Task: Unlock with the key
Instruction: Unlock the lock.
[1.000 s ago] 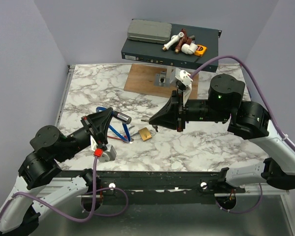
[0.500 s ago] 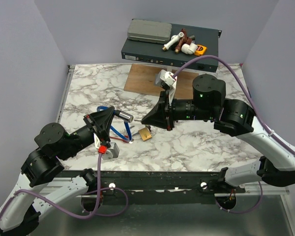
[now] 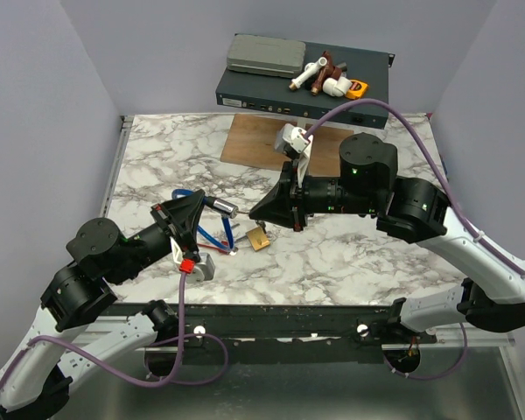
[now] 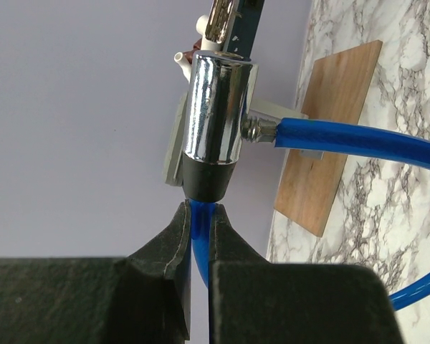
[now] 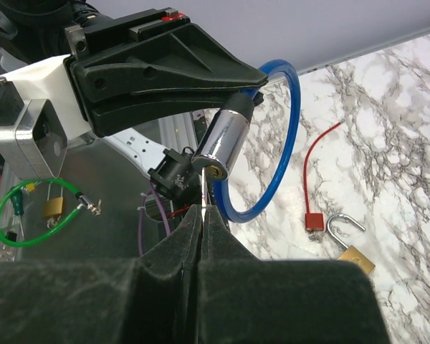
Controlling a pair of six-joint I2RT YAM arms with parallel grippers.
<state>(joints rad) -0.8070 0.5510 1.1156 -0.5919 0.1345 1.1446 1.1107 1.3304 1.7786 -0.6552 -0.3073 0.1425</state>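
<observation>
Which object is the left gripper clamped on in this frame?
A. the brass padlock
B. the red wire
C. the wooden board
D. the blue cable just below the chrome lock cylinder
D: in the left wrist view the left gripper is shut on the blue cable, right under the chrome lock cylinder.

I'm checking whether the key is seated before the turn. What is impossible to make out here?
Right wrist: the key shows edge-on as a sliver. Its depth in the chrome cylinder is unreadable, and its bow is hidden between the right jaws.
Top view: the key is too small to tell apart.
Left wrist: the cylinder's keyhole face points away from the camera.
</observation>
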